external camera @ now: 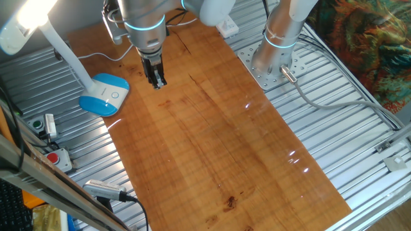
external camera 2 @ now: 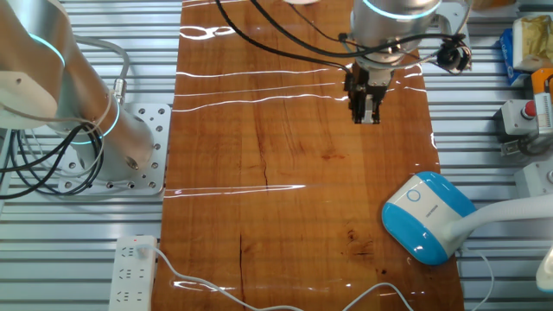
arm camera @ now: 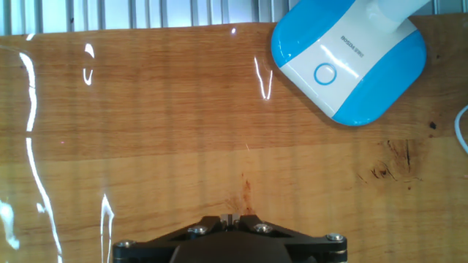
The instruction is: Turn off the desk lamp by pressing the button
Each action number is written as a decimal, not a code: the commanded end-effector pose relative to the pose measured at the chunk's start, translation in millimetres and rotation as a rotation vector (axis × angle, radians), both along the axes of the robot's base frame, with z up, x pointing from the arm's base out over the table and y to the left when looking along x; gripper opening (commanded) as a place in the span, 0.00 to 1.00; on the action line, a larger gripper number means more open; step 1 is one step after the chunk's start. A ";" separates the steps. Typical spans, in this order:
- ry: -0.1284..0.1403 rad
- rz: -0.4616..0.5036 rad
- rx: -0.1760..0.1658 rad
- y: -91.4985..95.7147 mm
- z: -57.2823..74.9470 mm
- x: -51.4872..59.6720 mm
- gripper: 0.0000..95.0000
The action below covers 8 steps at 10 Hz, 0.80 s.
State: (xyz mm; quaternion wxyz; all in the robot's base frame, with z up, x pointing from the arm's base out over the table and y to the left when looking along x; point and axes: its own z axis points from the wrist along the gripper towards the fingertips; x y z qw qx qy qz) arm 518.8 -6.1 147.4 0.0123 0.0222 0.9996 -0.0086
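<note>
Glossy wooden tabletop (external camera: 225, 141), ribbed metal surround (external camera: 359, 147)

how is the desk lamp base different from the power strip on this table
The desk lamp base is rounded and light blue with a white panel; the power strip is a plain white rectangle. The base lies on the wooden board, the strip on the ribbed metal beside it. The base shows one ring button, the strip rows of sockets. Both lie flat.

Bright, even lighting, all three views sharp. Lit desk lamp (external camera: 26, 22) head blows out white at top-left in one fixed view. Specular glare streaks on the glossy wooden table (external camera 2: 259, 112) in every view, strongest at left in the hand view. Shadows faint, soft.
</note>
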 end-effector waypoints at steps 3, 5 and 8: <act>0.004 0.065 0.001 -47.8 -42.7 49.5 0.00; 0.005 0.101 0.000 -80.3 -55.2 71.8 0.00; 0.018 0.053 0.004 -97.5 -61.7 88.2 0.00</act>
